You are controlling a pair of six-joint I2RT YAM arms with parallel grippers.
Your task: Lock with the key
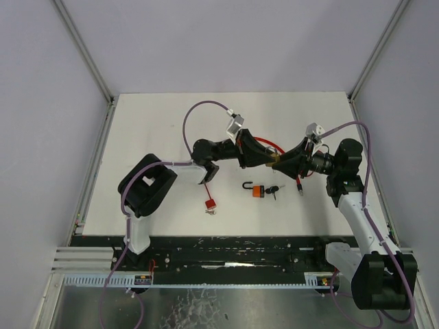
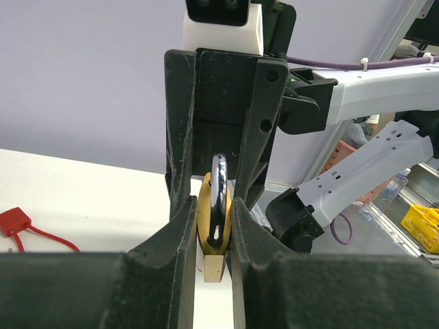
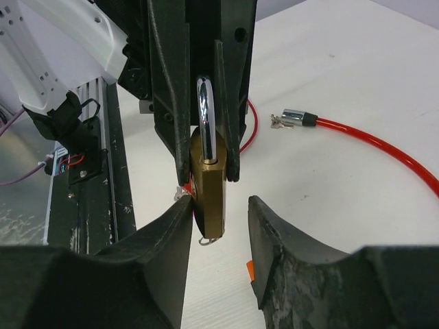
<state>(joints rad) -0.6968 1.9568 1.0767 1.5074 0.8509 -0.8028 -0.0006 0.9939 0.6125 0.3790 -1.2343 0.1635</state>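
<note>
The left pincer (image 2: 212, 205) is squeezed shut on the brass padlock (image 3: 208, 188), gripping it by the brass body. The lock is off the table (image 1: 171, 123), right in that pincer's tips. The right pincer (image 3: 219, 204) faces it nose to nose, its 2 fingers partly spread and straddling the lock's brass body. 1 finger looks to touch the side of the body, and the other stands clear with a gap showing, so this pincer has no hold on anything.

On the table, on the near side of the 2 meeting pincers, lies an orange padlock (image 1: 258, 190) with a black-headed key (image 1: 274, 190) just beside it. A red cable (image 3: 384, 144) runs on the table beneath the left pincer. A small red piece (image 1: 210, 203) lies back by the left wrist, well apart from the tips.
</note>
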